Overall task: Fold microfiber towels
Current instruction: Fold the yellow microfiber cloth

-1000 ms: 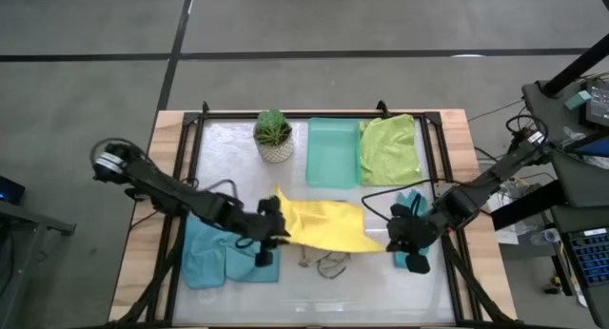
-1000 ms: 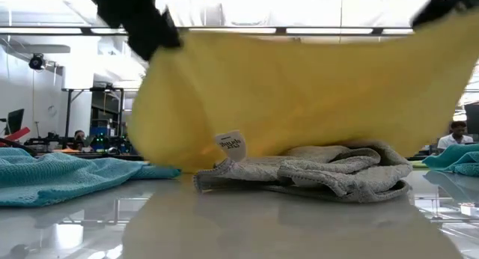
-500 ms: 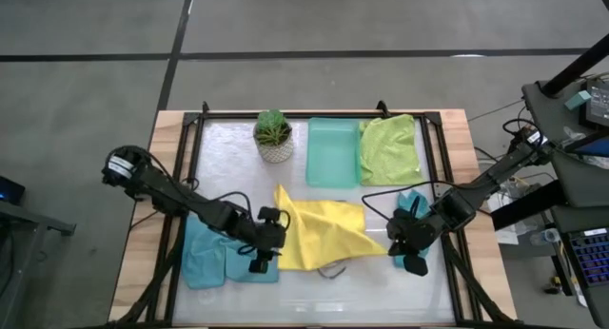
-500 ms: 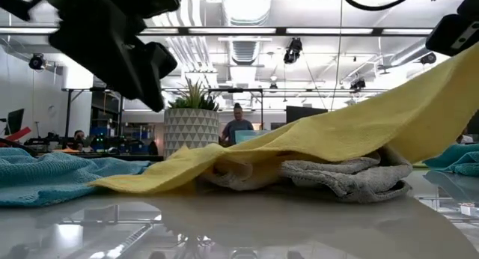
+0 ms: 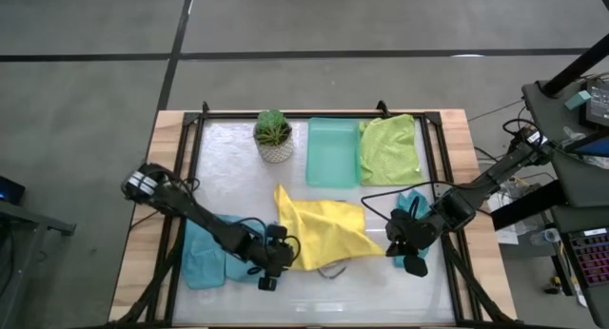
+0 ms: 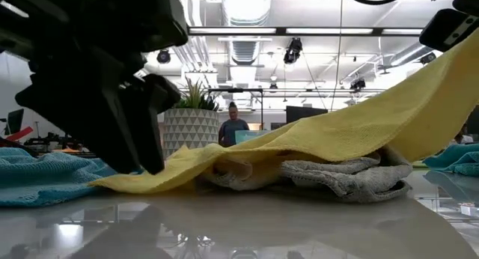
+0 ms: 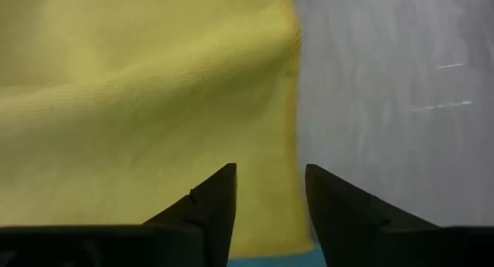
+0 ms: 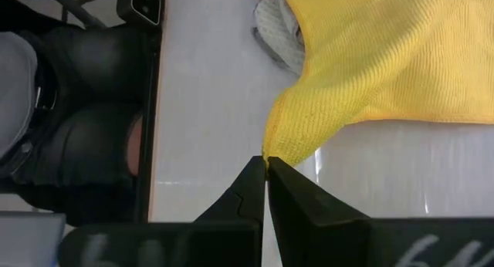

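The yellow towel (image 5: pixel 324 229) lies in the middle of the table, draped over the pale grey towel (image 6: pixel 337 177). Its right corner is raised in my shut right gripper (image 5: pixel 392 243), and its left part rests flat on the table. My left gripper (image 5: pixel 282 261) is open and low over the towel's near left edge (image 7: pixel 292 105), one finger over the cloth and one over bare table; I cannot tell if it touches. A teal towel (image 5: pixel 205 258) lies at the near left, and a lime green one (image 5: pixel 388 148) at the far right. My right gripper pinches the yellow towel's right corner (image 8: pixel 279 147) between its two fingertips, coming slanting down from the table's right side. That corner is lifted clear, and the cloth slopes down from it (image 6: pixel 419 94) across the grey towel onto the table.
A mint-green tray (image 5: pixel 333 150) and a potted plant (image 5: pixel 274 136) stand at the far side. Another blue towel (image 5: pixel 411 203) lies by my right gripper. A black frame (image 5: pixel 190 177) runs round the table. A person (image 6: pixel 236 128) sits in the room behind.
The yellow towel hung spread in the air between both grippers. Its left end has fallen from my left gripper onto the table and the grey towel, while the right corner stays up. My left gripper has gone down and toward the table's near edge.
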`<action>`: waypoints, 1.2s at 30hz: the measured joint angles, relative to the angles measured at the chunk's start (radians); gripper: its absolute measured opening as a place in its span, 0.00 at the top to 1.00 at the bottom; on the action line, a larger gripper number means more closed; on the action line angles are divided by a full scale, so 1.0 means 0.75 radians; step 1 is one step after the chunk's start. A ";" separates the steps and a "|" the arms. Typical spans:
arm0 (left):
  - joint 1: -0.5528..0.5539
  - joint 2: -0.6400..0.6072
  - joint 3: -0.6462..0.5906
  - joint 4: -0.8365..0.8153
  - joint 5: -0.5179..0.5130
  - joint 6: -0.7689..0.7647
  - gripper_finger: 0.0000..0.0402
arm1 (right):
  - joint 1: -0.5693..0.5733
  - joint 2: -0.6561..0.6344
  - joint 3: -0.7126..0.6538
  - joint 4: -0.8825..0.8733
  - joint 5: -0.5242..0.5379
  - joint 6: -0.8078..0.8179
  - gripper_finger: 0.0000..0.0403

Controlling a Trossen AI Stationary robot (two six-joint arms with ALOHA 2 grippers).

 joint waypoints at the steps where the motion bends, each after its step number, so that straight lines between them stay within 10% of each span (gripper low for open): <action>1: -0.001 0.008 0.008 0.002 0.004 -0.011 0.67 | 0.000 0.000 0.000 -0.001 0.000 0.000 0.98; 13: 0.000 0.057 0.004 0.000 0.040 -0.202 0.70 | 0.000 0.000 0.000 -0.001 -0.010 -0.009 0.98; 22: 0.002 0.120 0.004 -0.129 0.034 -0.202 0.98 | 0.000 0.000 0.000 0.001 -0.009 -0.010 0.98; 36: 0.002 -0.068 0.050 -0.310 0.034 0.077 1.00 | 0.000 0.000 0.000 0.002 0.002 -0.002 0.98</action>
